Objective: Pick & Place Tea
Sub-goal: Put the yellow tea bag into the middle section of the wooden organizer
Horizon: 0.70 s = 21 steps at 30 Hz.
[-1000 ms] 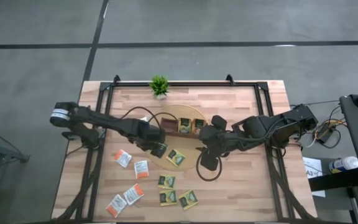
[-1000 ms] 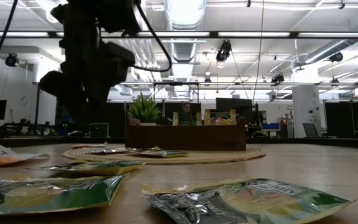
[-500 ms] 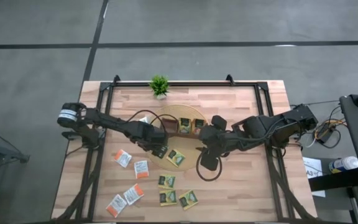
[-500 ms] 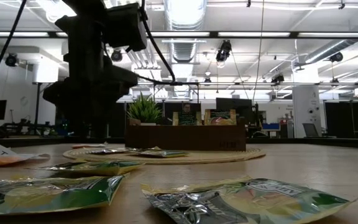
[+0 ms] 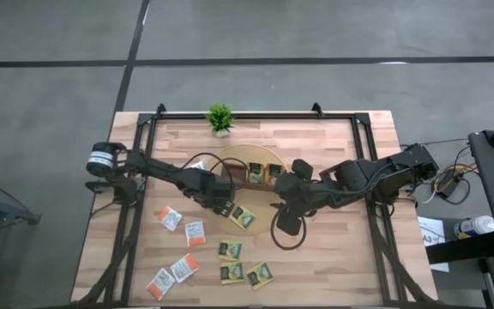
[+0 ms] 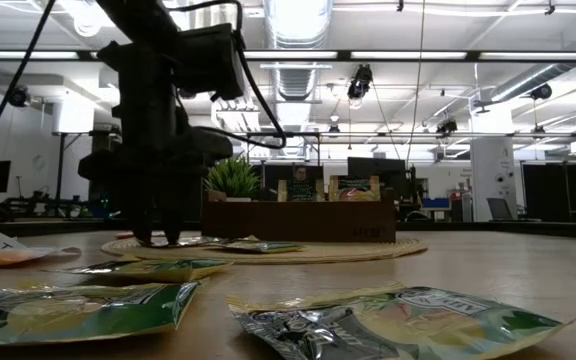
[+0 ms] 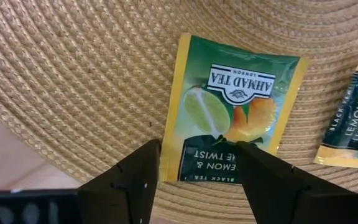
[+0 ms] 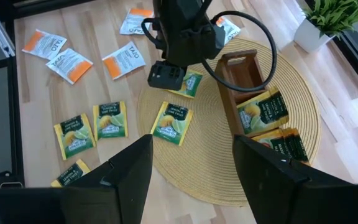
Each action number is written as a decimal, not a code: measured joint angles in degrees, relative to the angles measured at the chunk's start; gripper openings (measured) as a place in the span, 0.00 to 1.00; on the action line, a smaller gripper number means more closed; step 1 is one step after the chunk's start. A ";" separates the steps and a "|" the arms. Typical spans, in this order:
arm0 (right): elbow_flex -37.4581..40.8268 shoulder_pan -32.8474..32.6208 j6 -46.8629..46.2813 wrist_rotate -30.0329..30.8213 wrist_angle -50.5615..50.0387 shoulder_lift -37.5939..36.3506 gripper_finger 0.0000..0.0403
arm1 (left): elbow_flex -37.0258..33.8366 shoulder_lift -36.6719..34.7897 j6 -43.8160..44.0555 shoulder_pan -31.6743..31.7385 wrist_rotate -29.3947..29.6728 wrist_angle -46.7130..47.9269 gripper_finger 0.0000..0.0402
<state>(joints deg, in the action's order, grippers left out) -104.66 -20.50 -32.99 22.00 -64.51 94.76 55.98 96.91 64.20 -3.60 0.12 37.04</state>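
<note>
Space is tight at the centre of the high view, where we see the left gripper [image 5: 222,209] low over a green-and-yellow sachet [image 7: 229,127] near the lower left edge of the round woven mat [image 5: 262,230]. Its fingers [image 7: 135,186] stand wide, one on each side of the sachet's lower end, not closed on it. A second green sachet [image 5: 243,218] lies just beside it on the mat, to its right.

We see the right gripper [image 5: 286,225] hanging open, holding nothing, right of centre above the mat's lower right edge.

Bare table [image 5: 333,266] fills the lower right of the high view. At lower left lie the loose sachets: white-and-orange ones [image 5: 195,233] and three green ones [image 5: 231,251] below the mat.

We see the brown tray [image 5: 251,174] on the mat's upper part; green sachets [image 8: 264,112] stand in two compartments, and the one at the left end looks empty. A potted plant [image 5: 219,118] sits at the table's top edge.
</note>
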 joint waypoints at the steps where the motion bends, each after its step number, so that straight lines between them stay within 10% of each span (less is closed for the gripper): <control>1: 0.00 -0.01 0.00 0.00 0.00 0.00 0.54 | 0.03 0.24 0.02 0.02 -0.01 0.01 0.53; 21: 0.00 0.00 0.63 0.00 0.00 0.00 0.54 | 1.08 1.17 -0.28 0.13 2.85 2.91 0.53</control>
<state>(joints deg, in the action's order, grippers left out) -104.66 -20.50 -32.36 22.00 -64.51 94.76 57.06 98.08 63.92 -3.46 2.97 39.94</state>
